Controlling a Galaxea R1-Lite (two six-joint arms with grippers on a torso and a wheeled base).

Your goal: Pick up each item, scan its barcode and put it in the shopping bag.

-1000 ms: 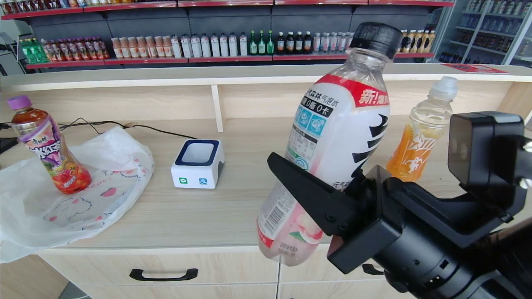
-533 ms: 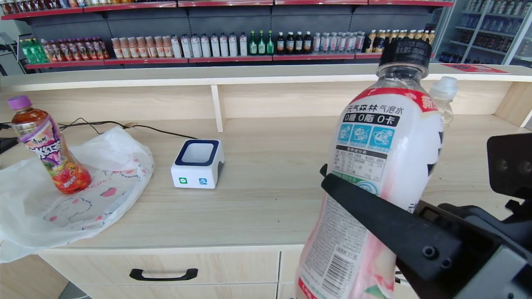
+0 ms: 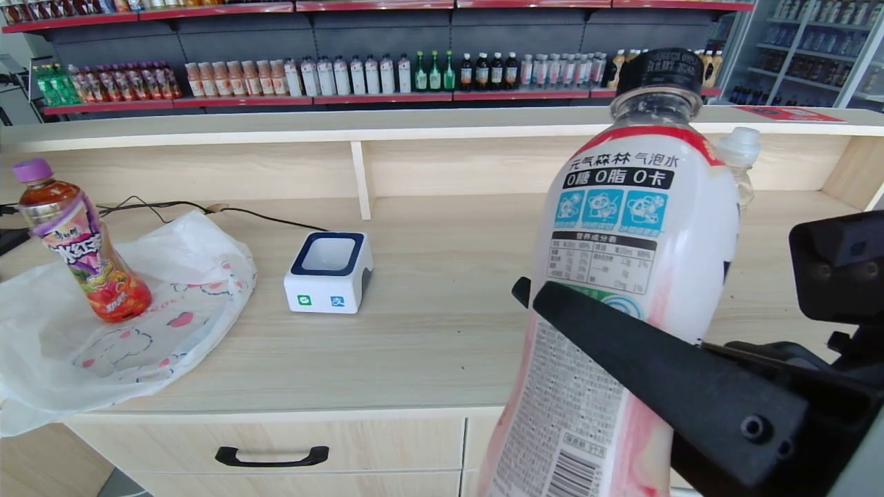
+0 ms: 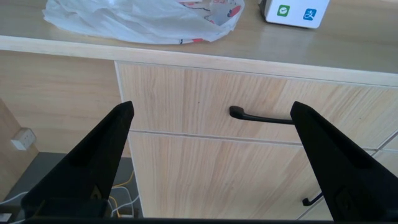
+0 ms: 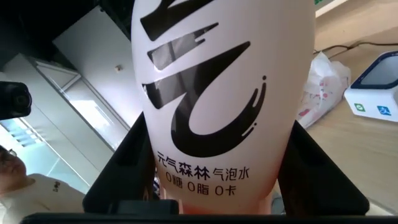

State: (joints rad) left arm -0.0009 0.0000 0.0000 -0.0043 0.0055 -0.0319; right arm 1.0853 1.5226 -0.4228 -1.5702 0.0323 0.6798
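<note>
Right tool (image 5: 219,130) is clamped on the big bottle (image 3: 642,228), one finger on each side of its body. The bottle fills the right of the head frame, upright with a slight tilt, held up off the counter (image 3: 428,331). Black cap at top, white and pink label, barcode at the bottom edge of the frame, facing the camera. One black finger (image 3: 642,359) crosses the bottle's lower front.

Left tool (image 4: 211,109) is wide apart and holds nothing. It sits low in front of the drawer (image 4: 205,102), below the counter edge, near the drawer handle (image 4: 261,116).

Scanner (image 3: 329,271) sits on the counter, centre left of the head frame, white box with a dark-rimmed window on top. Well apart from the held bottle.

Bag (image 3: 193,255) lies flat and crumpled at the left of the counter, partly hanging over the front edge. A tea bottle (image 3: 83,241) with a purple cap stands on the bag, leaning a little.

A pale cap (image 3: 740,148) of another bottle peeks out just behind the held bottle, right side.

Black cable (image 3: 207,206) runs along the counter behind the bag. Drink shelves (image 3: 387,72) cross the top of the frame.
</note>
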